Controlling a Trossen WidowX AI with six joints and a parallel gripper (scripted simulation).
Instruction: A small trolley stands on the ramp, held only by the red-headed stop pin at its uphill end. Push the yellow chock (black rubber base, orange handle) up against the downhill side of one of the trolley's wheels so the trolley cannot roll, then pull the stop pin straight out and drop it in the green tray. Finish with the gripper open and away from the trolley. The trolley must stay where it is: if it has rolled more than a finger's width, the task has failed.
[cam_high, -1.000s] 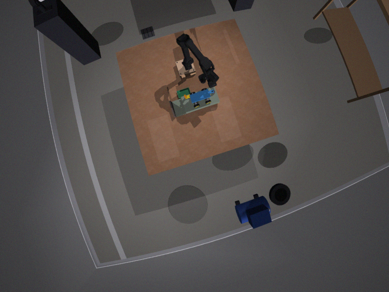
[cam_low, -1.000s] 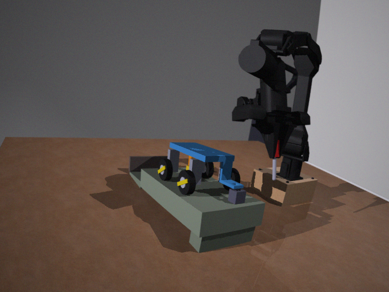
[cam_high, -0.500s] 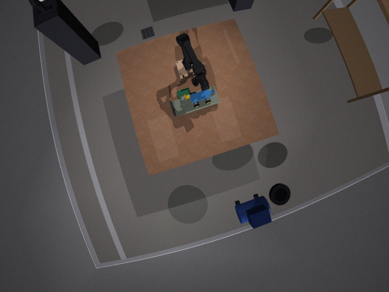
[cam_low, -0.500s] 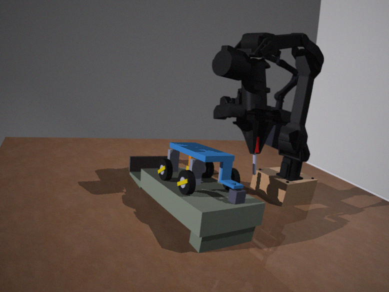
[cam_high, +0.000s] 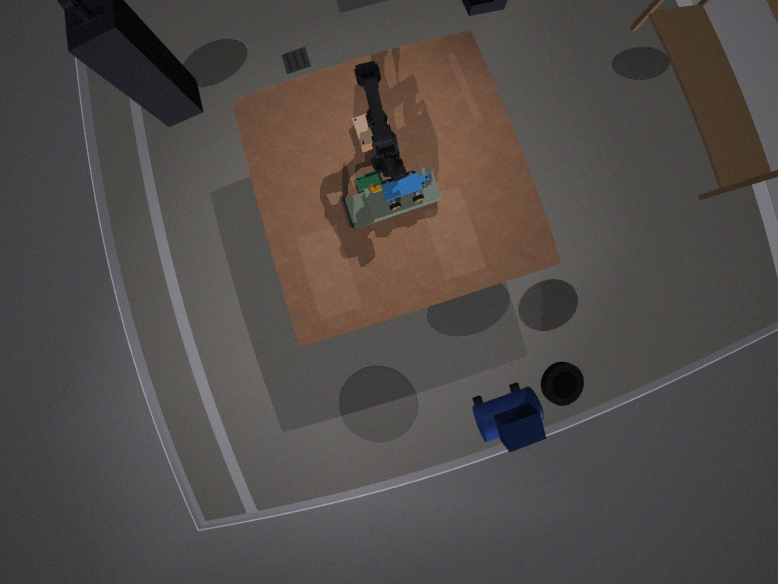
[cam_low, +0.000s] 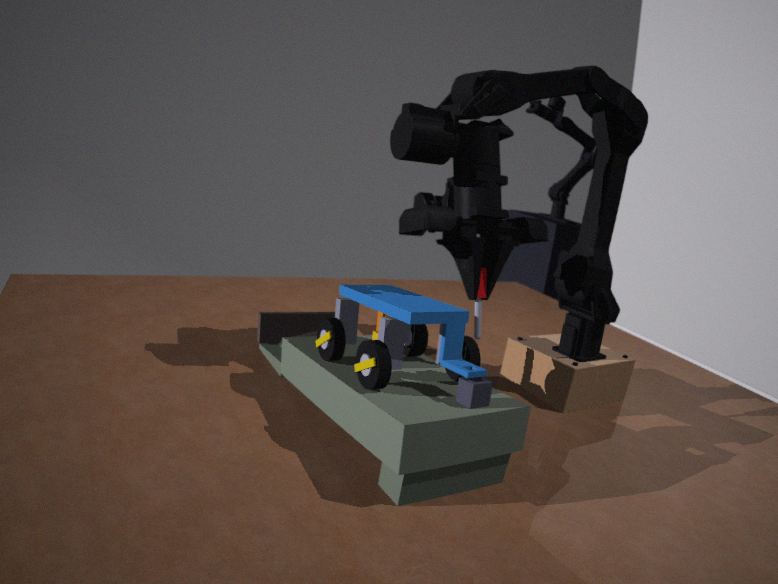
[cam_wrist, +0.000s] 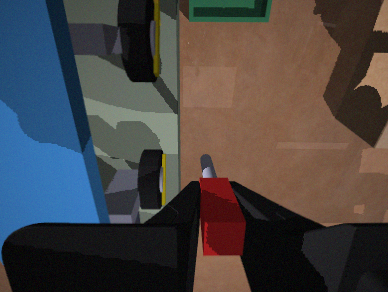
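My gripper (cam_low: 480, 294) (cam_wrist: 212, 189) is shut on the stop pin, its red head (cam_low: 482, 282) (cam_wrist: 220, 215) between the fingertips and its grey shank hanging down. It is in the air beside the trolley, on the arm's side of the ramp. The blue trolley (cam_high: 405, 187) (cam_low: 402, 301) (cam_wrist: 35, 125) stands on the green-grey ramp (cam_high: 373, 216) (cam_low: 339, 408) (cam_wrist: 170, 135). The chock (cam_high: 375, 187) shows yellow and orange at the trolley's downhill end; in the exterior view its orange handle (cam_low: 379, 318) is partly hidden, so contact with a wheel cannot be told. The green tray (cam_high: 368, 181) (cam_wrist: 230, 18) lies beside the ramp.
The grey pin block (cam_low: 473, 392) sits at the ramp's uphill end. A dark end wall (cam_high: 347, 212) (cam_low: 295, 326) closes the downhill end. The arm's wooden base block (cam_high: 361, 128) (cam_low: 565, 377) stands behind the ramp, on the tray's side.
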